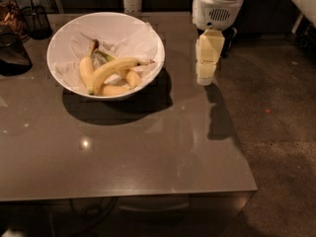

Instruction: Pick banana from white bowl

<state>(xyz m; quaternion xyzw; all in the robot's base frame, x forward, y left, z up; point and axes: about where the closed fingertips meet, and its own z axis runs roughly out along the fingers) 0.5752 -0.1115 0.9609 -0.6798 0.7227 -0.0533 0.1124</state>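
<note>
The white bowl (64, 38), lined with crumpled white paper, sits on the grey table at the back left. Inside it lies the long curved yellow banana (113, 69), running from lower left to a brownish stem at the right, among shorter bananas. My gripper (206, 74) hangs from the white arm to the right of the bowl, above the table's right edge, apart from the bowl and holding nothing.
The grey table (148, 152) has its right edge just under the gripper and its front edge near the bottom. A dark wire basket (35, 21) and a dark object (12, 56) stand at the back left. Brown floor (276, 132) lies to the right.
</note>
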